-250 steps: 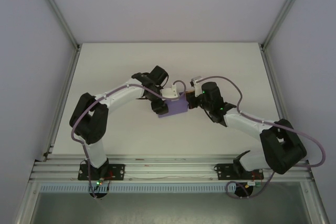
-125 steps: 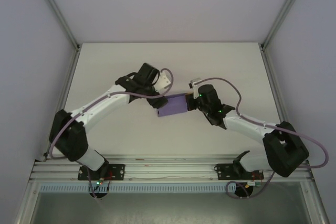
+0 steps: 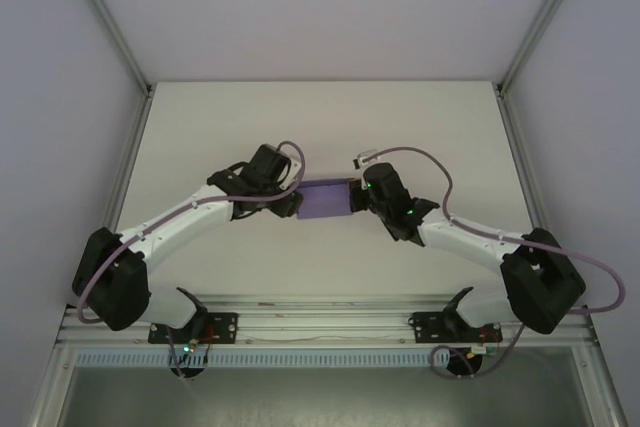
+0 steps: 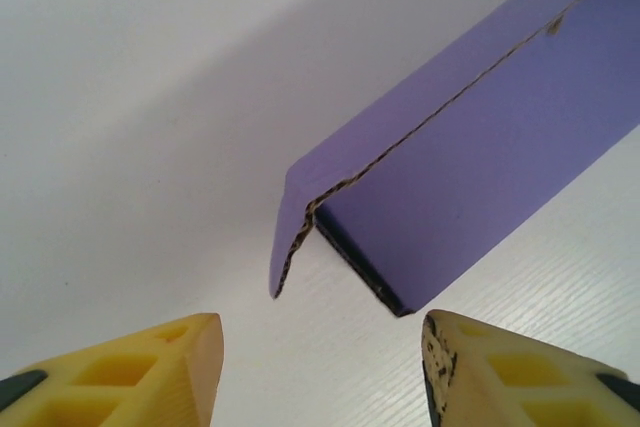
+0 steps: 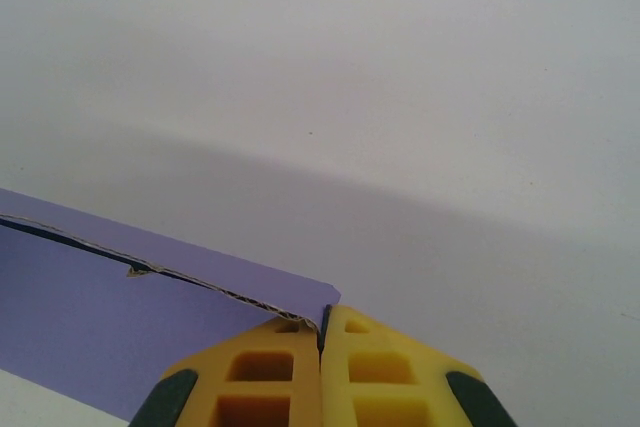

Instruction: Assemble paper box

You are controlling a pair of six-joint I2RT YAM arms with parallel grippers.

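A white table [image 3: 330, 117] has an aluminium rail [image 3: 330, 332] along its near edge.

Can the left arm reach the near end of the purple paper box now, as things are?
Probably yes: the left gripper is open, the end of the paper box lies just ahead of it, and nothing stands between. The right gripper pinches its other end.

Paper box [image 3: 323, 199] at bench [image 3: 300, 127] centre. Left jaws at its 9 o'clock, just apart. Right jaws at 3 o'clock, touching corner.
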